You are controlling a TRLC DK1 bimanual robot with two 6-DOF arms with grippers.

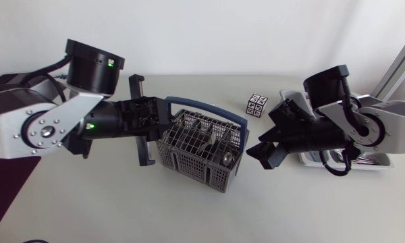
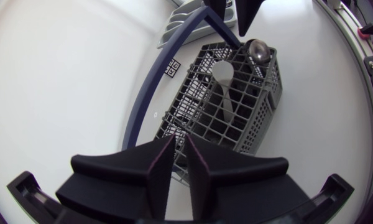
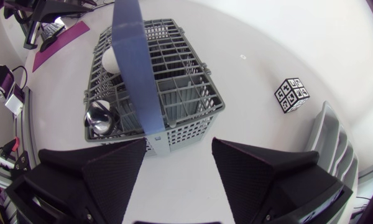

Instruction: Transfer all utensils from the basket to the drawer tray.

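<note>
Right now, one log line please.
left gripper: empty, over basket wall | right gripper: open, empty, facing basket | utensils: in basket

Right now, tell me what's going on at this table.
Two robot arms are at a grey cutlery basket. The left gripper is over the basket's near wall, holding nothing. The right gripper hangs beside the opposite end, jaws wide and empty. A white spoon and a metal spoon are in the basket; the tray sits under the right arm.
</note>
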